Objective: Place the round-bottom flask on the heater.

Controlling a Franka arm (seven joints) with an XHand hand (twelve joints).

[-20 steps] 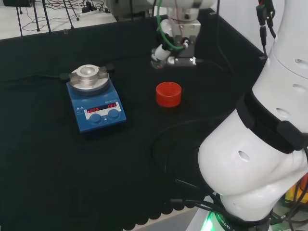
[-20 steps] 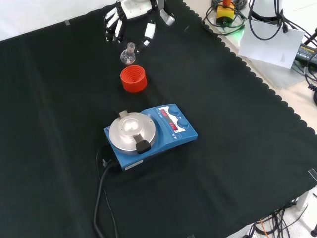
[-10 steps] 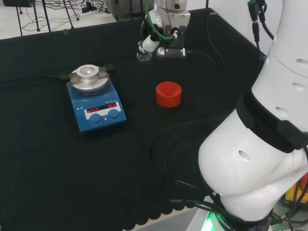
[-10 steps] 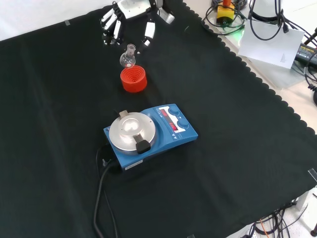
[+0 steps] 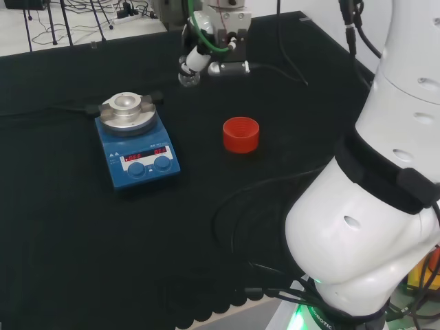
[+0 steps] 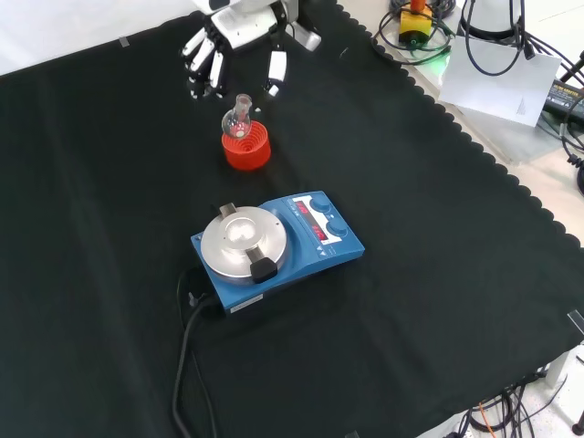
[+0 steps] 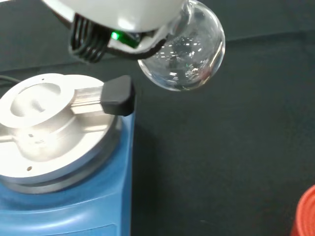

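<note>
The hand [image 5: 201, 58] holds a clear round-bottom flask [image 5: 188, 77] in the air, to the right of and beyond the heater [image 5: 136, 146] in the head view. The front view has the hand [image 6: 239, 22] at the top, its fingers [image 6: 204, 66] pointing down, and the flask [image 6: 239, 117] hanging below it, before the red stand. In the wrist view the flask's bulb [image 7: 186, 53] sits under the blurred white hand [image 7: 123, 12], beside the heater's round metal plate [image 7: 44, 123]. The flask looks empty. How the fingers sit on its neck is hidden.
A red ribbed ring stand [image 5: 240, 134] stands empty on the black cloth right of the heater; it is also in the front view [image 6: 246, 151]. The heater's black cable [image 6: 187, 356] runs toward the front view's lower edge. The arm's white links [image 5: 371, 206] rise at the head view's right.
The hand has carried the flask leftward in the head view, from above the red stand's far side toward the heater. In the front view the flask now overlaps the stand.
</note>
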